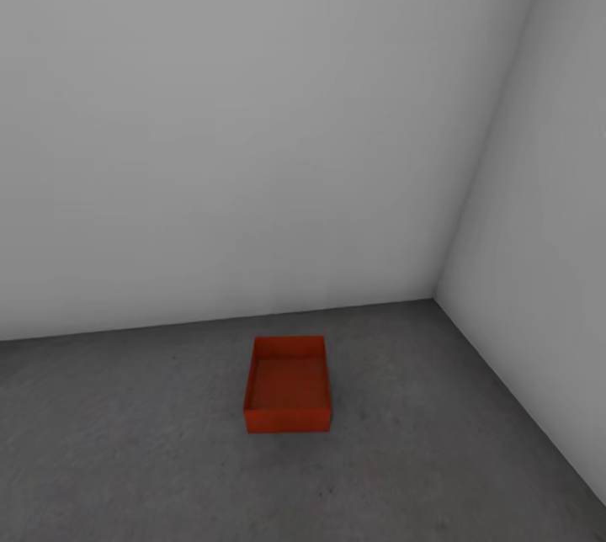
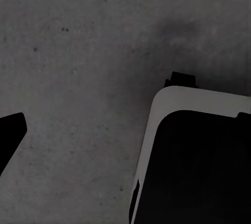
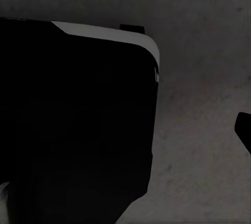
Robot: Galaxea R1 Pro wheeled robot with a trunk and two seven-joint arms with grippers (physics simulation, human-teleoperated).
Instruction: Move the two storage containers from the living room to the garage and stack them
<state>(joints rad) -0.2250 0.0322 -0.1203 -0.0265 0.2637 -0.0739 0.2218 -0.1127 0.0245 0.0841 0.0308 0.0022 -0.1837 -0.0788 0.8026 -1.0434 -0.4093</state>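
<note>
So the head view is looking down into a corner of the garage: on the left a big plain pale grey wall (image 1: 236, 121) runs across most of the shot, and it meets the dark, mottled concrete floor (image 1: 126, 458) along a slightly tilted line. Moving toward the middle, there's one storage container (image 1: 287, 385), an orange-red open-top bin, sitting flat and upright on the floor near the foot of that wall but not touching it, short side facing the camera, nothing inside it as far as I can see. To the right of it there's more bare concrete, then the second pale wall (image 1: 547, 231) coming in at an angle and forming the corner just past the bin. The left wrist view looks at the same rough concrete (image 2: 78, 51), with a dark sliver of what looks like a left claw (image 2: 10, 135) finger at one edge and a white-edged black chunk of the robot's body (image 2: 193, 166) taking up a corner; honestly can't tell whether that claw is open or closed. The right wrist view is similar: a big black robot panel with a pale rim (image 3: 73, 119), concrete (image 3: 204, 130) beside it, and just a dark tip of the right claw (image 3: 244, 130) at the edge, so can't tell its state either.
</note>
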